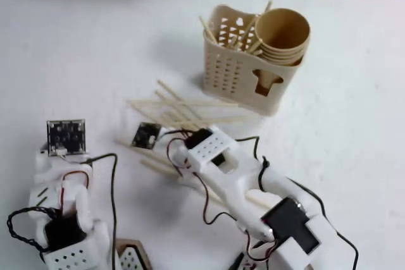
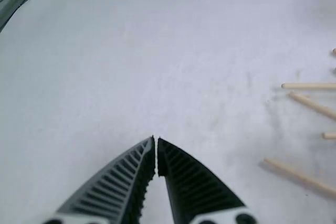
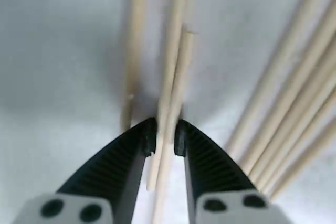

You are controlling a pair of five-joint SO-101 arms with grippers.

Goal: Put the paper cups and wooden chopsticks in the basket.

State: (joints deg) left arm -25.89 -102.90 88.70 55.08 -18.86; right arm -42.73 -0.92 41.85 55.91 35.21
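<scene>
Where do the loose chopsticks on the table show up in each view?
High view: loose chopsticks fanned mid-table, just in front of the basket.
Left wrist view: their ends at the picture's edge, apart from the left gripper.
Right wrist view: two between the right gripper's fingers, more beside.
Shared landmark: white table.

Matt bare-wood chopsticks [image 1: 180, 110] beside smooth perforated plastic basket [image 1: 234, 71]; matt paper cups [image 1: 285, 52] inside it. Matt white counter [image 1: 95, 49]. Ribbed black plastic right claw [image 3: 165, 132].

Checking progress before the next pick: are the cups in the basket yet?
In. The stacked cups stand upright inside the basket, rims above its wall, next to some chopsticks.
</scene>
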